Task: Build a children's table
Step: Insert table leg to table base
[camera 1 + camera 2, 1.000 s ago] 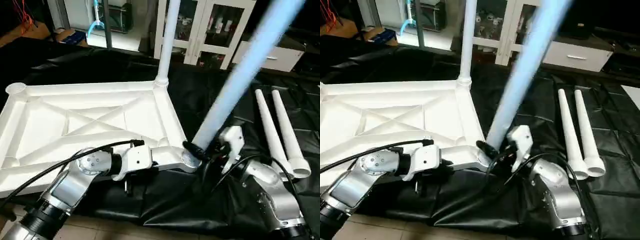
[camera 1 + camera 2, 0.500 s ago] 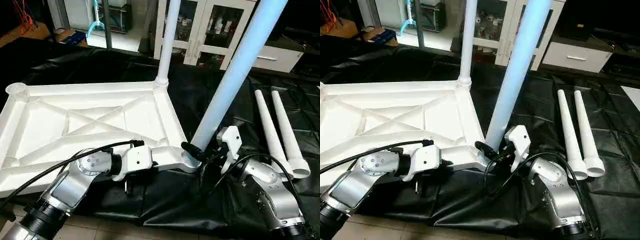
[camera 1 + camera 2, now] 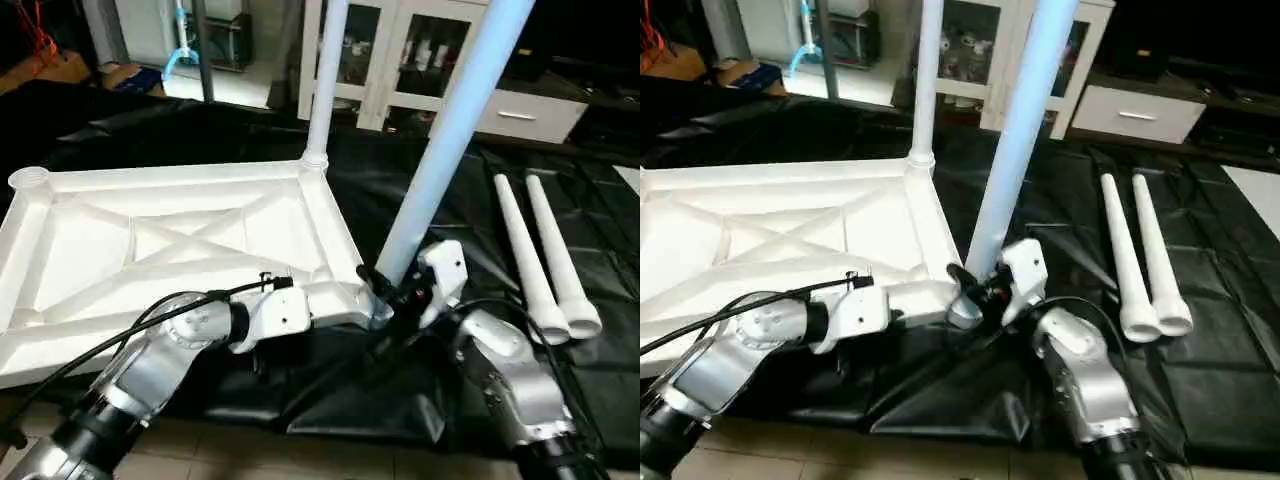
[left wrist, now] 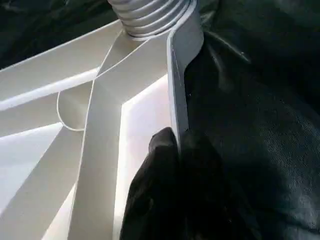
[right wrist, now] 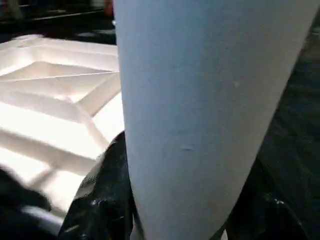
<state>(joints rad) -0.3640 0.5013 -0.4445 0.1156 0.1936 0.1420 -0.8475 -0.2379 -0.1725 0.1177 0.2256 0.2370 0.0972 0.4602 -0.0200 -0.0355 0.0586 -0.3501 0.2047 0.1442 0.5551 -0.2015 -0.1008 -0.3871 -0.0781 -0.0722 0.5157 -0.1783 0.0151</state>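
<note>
- The white table top (image 3: 170, 250) lies upside down on a black sheet (image 3: 560, 390), its X-shaped ribs facing up, taking up the nine o'clock half of the head views.
- One white leg (image 3: 325, 80) stands upright in the round socket at the top's far corner, toward twelve o'clock.
- A second leg (image 3: 445, 150) rises from the near corner socket (image 3: 372, 305) at the middle of the scene, leaning slightly toward one o'clock.
- The right end effector (image 3: 400, 292) is closed around the lower end of this second leg, just above the socket; in the right wrist view the leg (image 5: 200, 115) sits between its black fingers (image 5: 100, 200).
- The left end effector (image 4: 177, 190) is clenched on the thin rim wall of the table top, just beside the near corner socket; the left wrist view shows one black finger (image 4: 157, 175) inside the wall and the other outside, with the ribbed socket collar (image 4: 150, 17) just beyond.
- The silver left forearm (image 3: 160, 370) reaches in from seven o'clock, the right forearm (image 3: 510, 380) from five o'clock.
- Two spare legs (image 3: 545, 255) lie side by side on the black sheet at three o'clock, touching each other, wide ends toward the robot, well apart from the table top.
- A white glass-door cabinet (image 3: 420, 55) stands behind at twelve o'clock.
</note>
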